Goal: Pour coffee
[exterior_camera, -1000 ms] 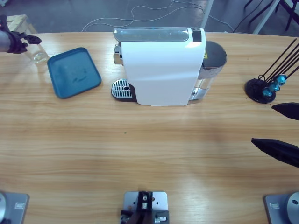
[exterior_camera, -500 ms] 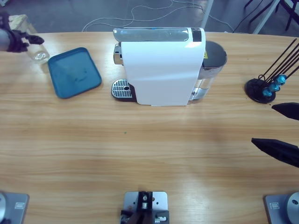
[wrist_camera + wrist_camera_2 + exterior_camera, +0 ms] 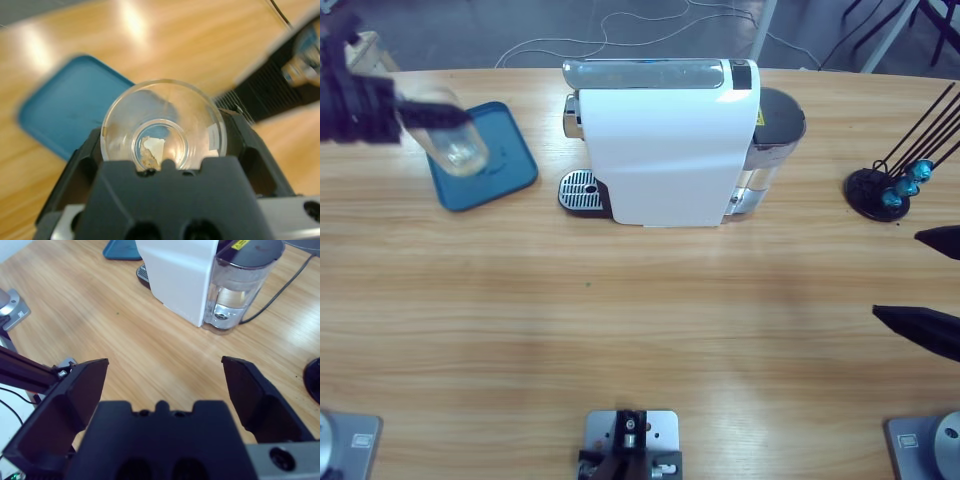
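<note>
Left gripper (image 3: 420, 115) pinching glass (image 3: 453, 145) over tray (image 3: 510, 160); drip grate (image 3: 580, 188) lying toward machine (image 3: 665, 150). Right gripper (image 3: 165, 372) spread, idling far off.

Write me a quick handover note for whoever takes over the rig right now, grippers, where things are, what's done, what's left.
Left gripper: shut on the clear glass, held above the blue tray. The glass looks nearly empty, only a small residue at its bottom.
Right gripper: open, holding nothing, at the table's right edge.
Coffee machine: mid-table, its drip grate bare.
Done: glass picked up.
Left: set the glass on the grate and pour coffee.
</note>
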